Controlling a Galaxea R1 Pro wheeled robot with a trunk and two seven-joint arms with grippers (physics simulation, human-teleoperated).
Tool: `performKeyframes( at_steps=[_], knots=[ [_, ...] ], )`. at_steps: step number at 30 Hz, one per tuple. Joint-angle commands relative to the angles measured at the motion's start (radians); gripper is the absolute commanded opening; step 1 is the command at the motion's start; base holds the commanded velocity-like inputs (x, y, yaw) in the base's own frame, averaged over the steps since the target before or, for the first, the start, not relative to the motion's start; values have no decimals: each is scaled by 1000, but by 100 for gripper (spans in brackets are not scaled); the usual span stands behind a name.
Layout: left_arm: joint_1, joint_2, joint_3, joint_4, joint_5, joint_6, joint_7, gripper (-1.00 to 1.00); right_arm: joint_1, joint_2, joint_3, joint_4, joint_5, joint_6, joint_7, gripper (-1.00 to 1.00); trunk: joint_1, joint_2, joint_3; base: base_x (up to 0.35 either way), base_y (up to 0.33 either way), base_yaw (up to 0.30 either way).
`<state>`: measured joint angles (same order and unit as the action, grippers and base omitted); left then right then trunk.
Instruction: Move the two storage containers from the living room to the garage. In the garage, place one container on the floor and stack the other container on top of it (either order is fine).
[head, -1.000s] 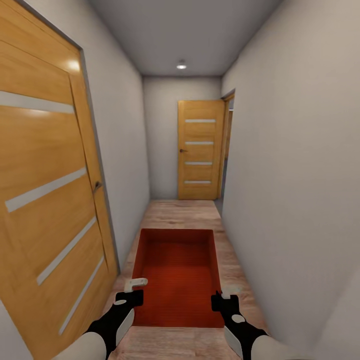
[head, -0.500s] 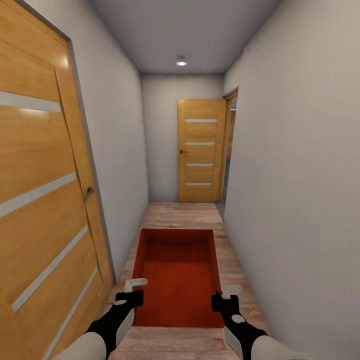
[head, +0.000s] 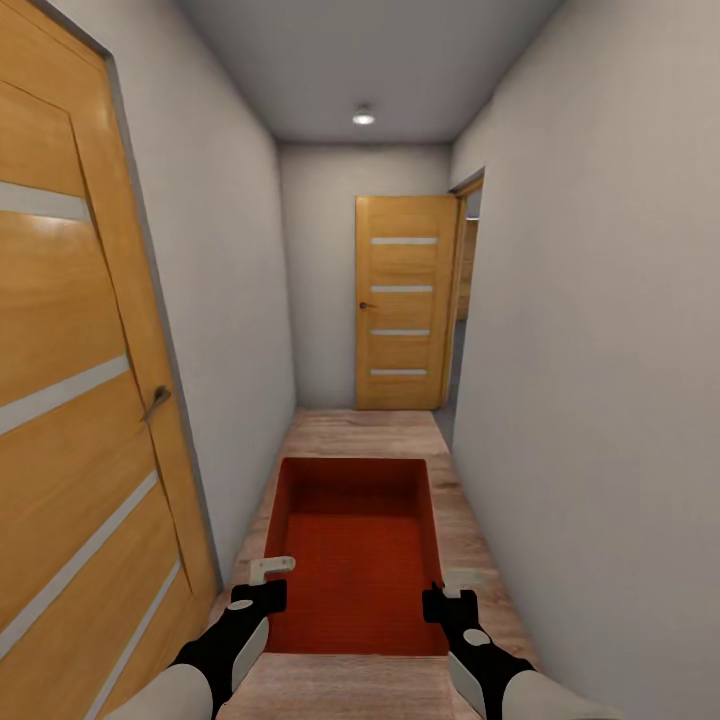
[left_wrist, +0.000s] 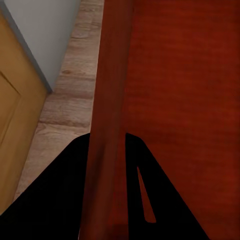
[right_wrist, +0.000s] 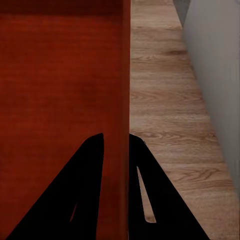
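Observation:
A lidless red-orange storage container (head: 357, 545) is held level in front of me, above the light wood plank floor of a narrow hallway. My left gripper (head: 262, 582) is shut on its left wall (left_wrist: 107, 120), one black finger on each side of the wall. The right wall (right_wrist: 126, 90) is clamped the same way by my right gripper (head: 447, 590). The inside of the container looks empty.
White walls stand close on both sides of the hallway. A wooden door (head: 70, 420) with pale glass strips is close by on the left. Another such door (head: 405, 302) stands at the far end, next to an opening (head: 462, 300) on the right.
The camera has moved forward along the hallway: the left door has slid further toward the left edge and the far door looks slightly nearer. Container and grippers keep the same hold.

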<state>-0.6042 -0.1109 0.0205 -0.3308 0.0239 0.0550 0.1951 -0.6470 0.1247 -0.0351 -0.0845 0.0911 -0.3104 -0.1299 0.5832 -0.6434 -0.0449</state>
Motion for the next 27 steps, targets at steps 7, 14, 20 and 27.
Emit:
performKeyframes(
  at_steps=[7, 14, 20, 27],
  knots=[
    [0, 1, 10, 1, 13, 6, 6, -100, -1, 0, -45, -3, 12, -9, -5, -100, 1, -2, -2, 322, 0, 0],
    [0, 1, 10, 1, 13, 6, 6, -100, -2, 0, -45, -3, 12, -9, -5, -100, 1, -2, -2, 322, 0, 0],
    [0, 0, 10, 1, 13, 6, 6, -100, -2, 0, -45, -3, 12, -8, -5, -100, 1, -2, -2, 322, 0, 0],
    [0, 1, 9, -1, 12, 6, 6, -100, -1, -1, -45, -3, 12, -7, -5, -100, 1, -2, -2, 322, 0, 0]
  ],
)
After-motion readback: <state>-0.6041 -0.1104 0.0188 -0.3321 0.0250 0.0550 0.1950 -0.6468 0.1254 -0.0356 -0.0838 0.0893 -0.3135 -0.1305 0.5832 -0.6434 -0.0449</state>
